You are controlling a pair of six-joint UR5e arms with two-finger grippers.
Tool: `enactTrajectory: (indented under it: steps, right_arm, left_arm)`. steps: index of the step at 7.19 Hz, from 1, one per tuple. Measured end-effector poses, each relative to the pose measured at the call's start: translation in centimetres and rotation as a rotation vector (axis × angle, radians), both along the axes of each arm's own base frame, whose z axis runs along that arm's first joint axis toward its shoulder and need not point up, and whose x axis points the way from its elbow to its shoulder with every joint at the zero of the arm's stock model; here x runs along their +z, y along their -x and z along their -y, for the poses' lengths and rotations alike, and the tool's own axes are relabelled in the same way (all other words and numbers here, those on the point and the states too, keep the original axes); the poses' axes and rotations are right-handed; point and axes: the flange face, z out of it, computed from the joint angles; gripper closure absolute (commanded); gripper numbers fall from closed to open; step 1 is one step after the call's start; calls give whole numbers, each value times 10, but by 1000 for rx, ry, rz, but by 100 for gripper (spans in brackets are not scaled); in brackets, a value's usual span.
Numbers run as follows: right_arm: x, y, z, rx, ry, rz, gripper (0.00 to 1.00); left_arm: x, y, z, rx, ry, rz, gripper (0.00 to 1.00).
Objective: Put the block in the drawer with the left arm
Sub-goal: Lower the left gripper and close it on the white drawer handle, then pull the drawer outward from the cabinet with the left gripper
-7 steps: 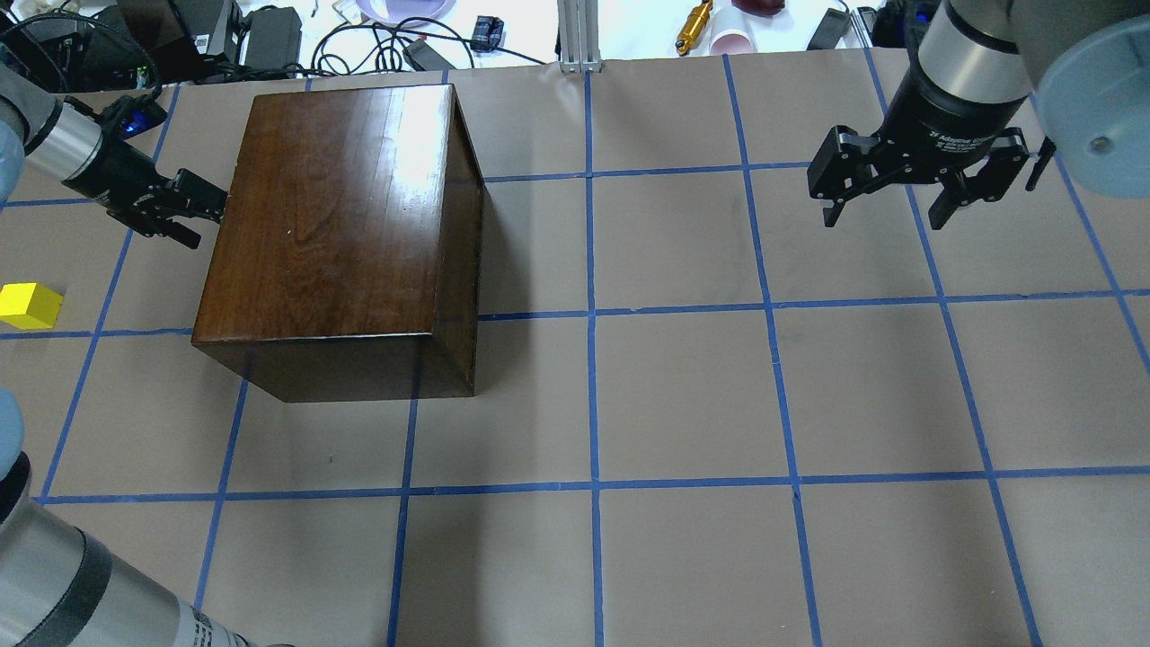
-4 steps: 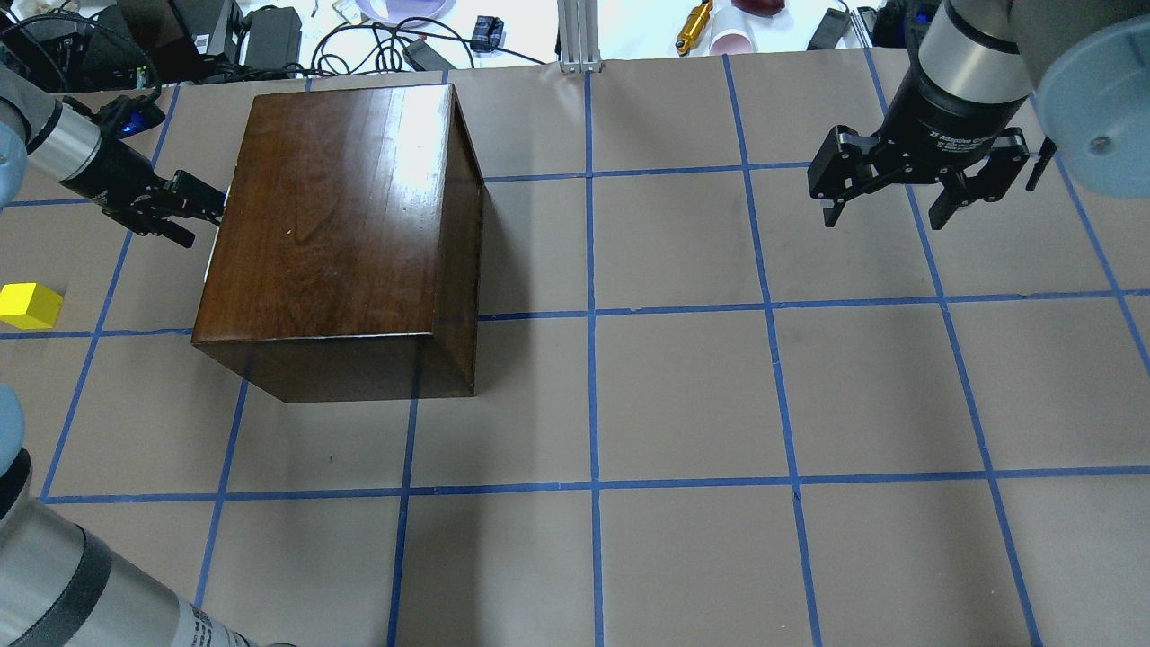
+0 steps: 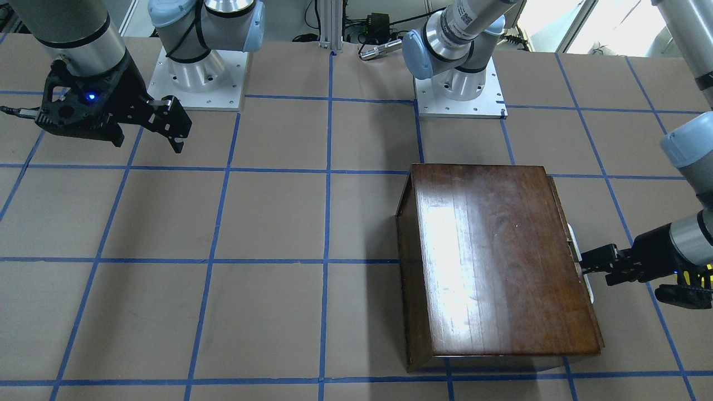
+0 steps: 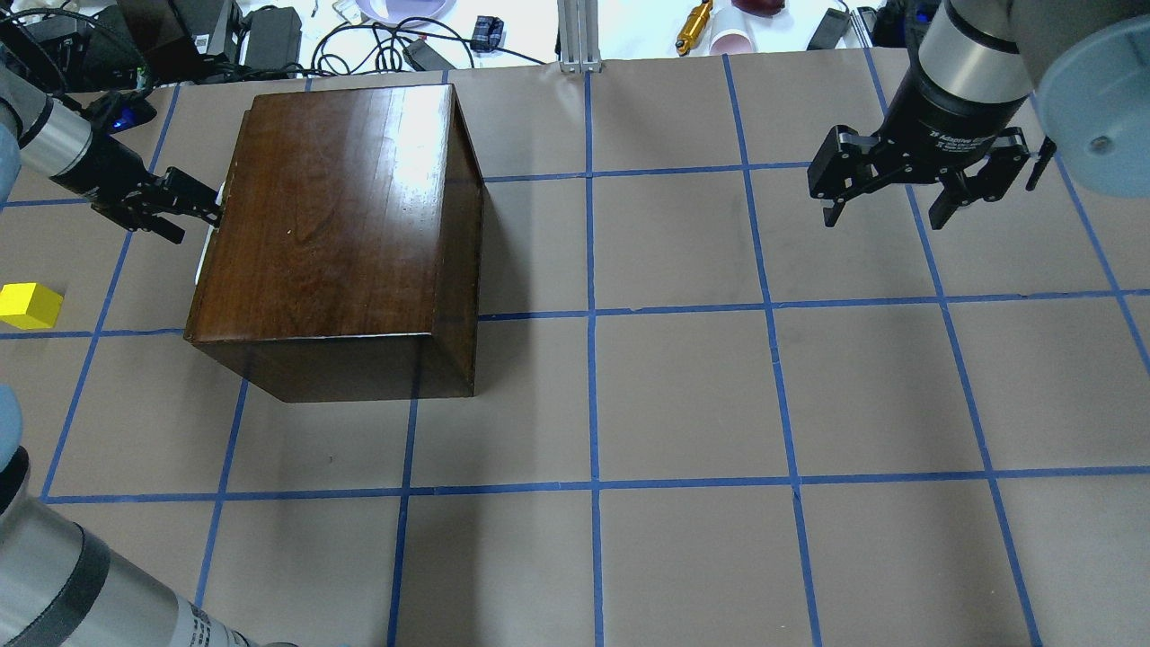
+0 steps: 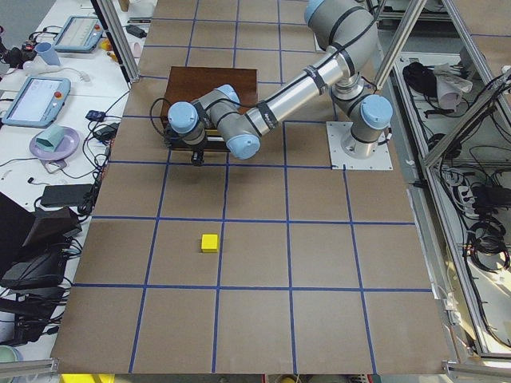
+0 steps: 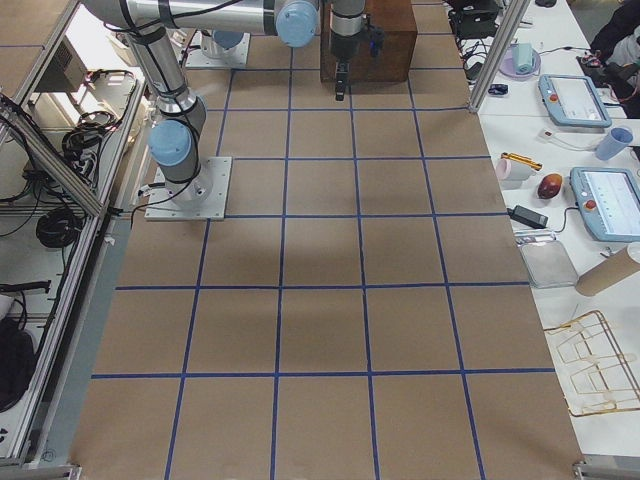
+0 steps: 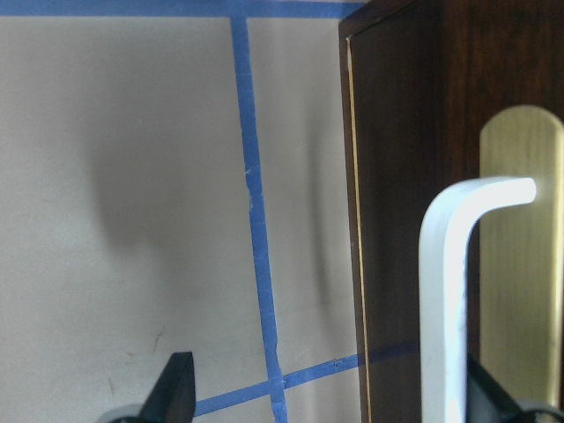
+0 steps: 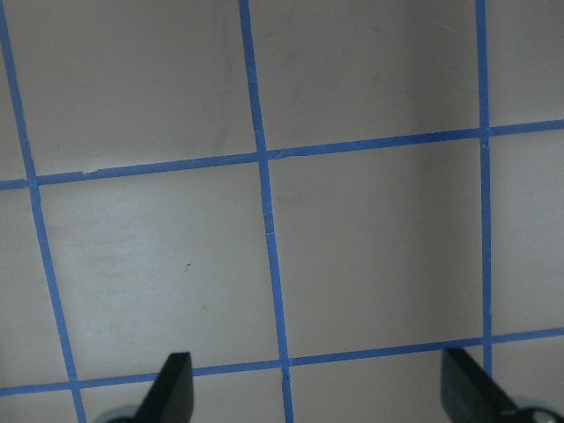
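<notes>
Overhead exterior gives me the table [image 4: 683, 404] as one flat sheet of brown paper, ruled into big squares by blue tape [image 4: 591, 404]. A glossy dark wooden box [image 4: 332, 216] sits on it toward the far left, its top throwing back a broad glare from the room lights. The yellow block [image 4: 31, 305] lies flat on the paper at the view's left edge, well apart from the box and nearer the robot's side than the left gripper [image 4: 196, 220].

That gripper points steeply down at the box's left face, where the drawer [image 7: 397, 220] front is. A thin pale strip [image 4: 207, 247] shows along that edge, and I cannot tell how far out the drawer stands, if at all. From the left wrist camera the fingertips are spread wide and hold nothing. The pale bent handle [image 7: 445, 291] and its brass plate [image 7: 529, 264] sit just in front of one of them; I cannot tell whether finger and handle touch.

The right gripper [image 4: 887, 216] hangs over bare paper at the far right, jaws wide apart and empty, well away from everything.

Beyond the table's far edge runs a white bench [image 4: 521, 36] littered with black cables [image 4: 359, 36], power bricks [image 4: 272, 31] and a brass-coloured tool [image 4: 694, 27], with an aluminium post [image 4: 579, 36] standing at the edge. The side views show more white benches with tablet-like screens [image 5: 36, 96], a purple plate [image 5: 38, 148] and cups [image 6: 612, 143].
</notes>
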Motion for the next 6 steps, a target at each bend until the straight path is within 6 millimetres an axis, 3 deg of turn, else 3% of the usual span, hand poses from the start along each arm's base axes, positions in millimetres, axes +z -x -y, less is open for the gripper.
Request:
enactTrajectory:
  steps: [6]
  right_arm:
    - [0,0,0,0,0,0,0]
  left_arm:
    - [0,-10,-2,-32,10,12,0]
